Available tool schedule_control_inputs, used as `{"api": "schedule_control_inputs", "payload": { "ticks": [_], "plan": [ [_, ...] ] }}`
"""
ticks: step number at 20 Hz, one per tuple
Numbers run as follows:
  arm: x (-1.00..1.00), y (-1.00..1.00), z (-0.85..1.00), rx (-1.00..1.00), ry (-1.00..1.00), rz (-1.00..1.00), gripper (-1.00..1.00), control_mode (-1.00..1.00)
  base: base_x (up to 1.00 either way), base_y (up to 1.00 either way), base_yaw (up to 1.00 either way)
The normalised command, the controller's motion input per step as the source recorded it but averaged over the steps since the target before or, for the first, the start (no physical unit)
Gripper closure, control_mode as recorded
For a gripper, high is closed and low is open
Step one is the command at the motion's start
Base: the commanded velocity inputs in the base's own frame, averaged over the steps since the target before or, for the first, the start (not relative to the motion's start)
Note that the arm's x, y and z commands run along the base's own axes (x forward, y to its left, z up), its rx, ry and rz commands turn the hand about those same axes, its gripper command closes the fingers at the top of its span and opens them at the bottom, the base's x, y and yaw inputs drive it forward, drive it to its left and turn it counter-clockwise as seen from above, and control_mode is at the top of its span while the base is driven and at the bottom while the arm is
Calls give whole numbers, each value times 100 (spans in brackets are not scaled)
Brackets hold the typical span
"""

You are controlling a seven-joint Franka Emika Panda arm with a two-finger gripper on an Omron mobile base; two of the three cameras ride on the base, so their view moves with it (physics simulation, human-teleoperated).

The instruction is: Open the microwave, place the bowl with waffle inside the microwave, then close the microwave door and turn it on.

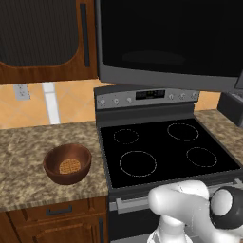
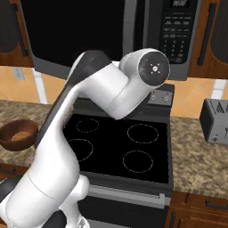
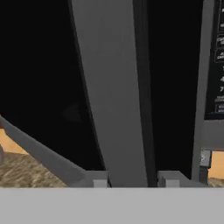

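Note:
The microwave (image 2: 177,31) hangs above the stove, and its black glass door (image 1: 166,38) stands swung out a little. In the hand view the long grey bar handle (image 3: 111,87) runs between my fingertips (image 3: 99,180), which press against both of its sides, so my gripper (image 3: 133,180) is shut on it. On the granite counter left of the stove rests the reddish-brown wooden bowl (image 1: 67,163) with the small golden waffle (image 1: 70,166) lying flat inside. That bowl (image 2: 18,133) also appears at the left edge of the right base view.
The black stove (image 1: 166,147) with ring burners lies directly below the microwave. A grey toaster (image 2: 215,120) stands on the counter to the right. Brown wooden cabinets (image 1: 42,38) flank the microwave, and its keypad (image 3: 220,65) sits right of the handle.

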Motion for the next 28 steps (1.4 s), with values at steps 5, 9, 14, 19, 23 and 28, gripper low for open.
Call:
{"api": "schedule_control_inputs", "payload": {
  "ticks": [5, 9, 14, 19, 23, 28],
  "plan": [
    [-100, 67, 0, -4, -18, 8, 100, -100, 0, 0, 0],
    [-100, 13, 5, 0, -12, 5, -100, -100, 0, 0, 0],
    [-97, -34, 9, 11, -31, 7, -100, -100, 0, 0, 0],
    [-21, -37, 0, 15, -31, 13, -100, -100, 0, 0, 0],
    [47, -9, 0, 5, -9, 29, -100, -100, 0, 0, 0],
    [52, -15, 0, 2, -2, 41, -100, -100, 0, 0, 0]
  ]
}}
